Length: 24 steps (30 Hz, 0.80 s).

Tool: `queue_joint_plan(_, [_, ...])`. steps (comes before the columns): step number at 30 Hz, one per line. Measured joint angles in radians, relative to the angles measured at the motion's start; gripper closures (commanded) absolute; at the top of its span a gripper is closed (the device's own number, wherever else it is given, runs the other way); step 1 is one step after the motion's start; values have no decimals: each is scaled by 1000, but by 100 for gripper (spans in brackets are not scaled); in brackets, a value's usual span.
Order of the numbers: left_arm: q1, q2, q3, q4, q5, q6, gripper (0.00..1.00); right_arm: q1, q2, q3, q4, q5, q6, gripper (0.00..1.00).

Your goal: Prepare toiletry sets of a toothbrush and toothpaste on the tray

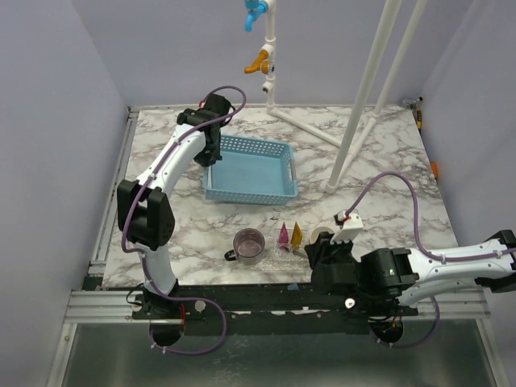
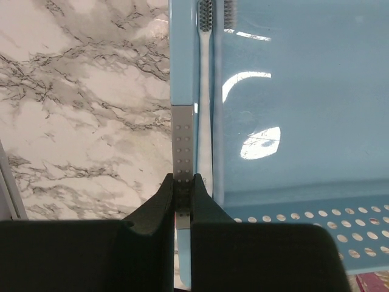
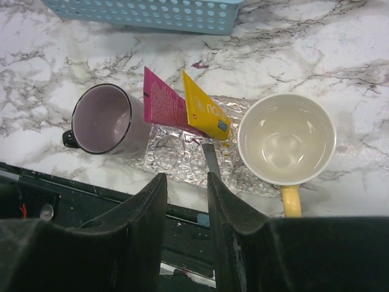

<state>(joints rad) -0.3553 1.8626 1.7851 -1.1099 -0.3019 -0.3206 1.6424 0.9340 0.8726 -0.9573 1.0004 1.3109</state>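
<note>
Against wall of basket (image 2: pixel 182 55), toothbrush (image 2: pixel 205 109) judged light, stiff, slippery; best taken mid-handle. Left gripper (image 2: pixel 182 182) closed; right gripper (image 3: pixel 187 182) parted, empty.

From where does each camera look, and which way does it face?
Top external: above and behind the bases, facing down on the table; left arm and right arm show.
Left wrist: over the basket's left wall, facing down; left gripper, shut, shows.
Right wrist: at the near edge, facing the pink tube, yellow tube, tray, purple mug and cream mug; right gripper, open, shows.
Shared: top and right wrist both show the tubes and purple mug.
</note>
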Motion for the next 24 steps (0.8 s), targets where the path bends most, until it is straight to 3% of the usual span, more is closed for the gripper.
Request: queue_joint_plan(24, [0,-9,-16,-8,-3,-7,100,0,19,-6,23,-20,-1,64])
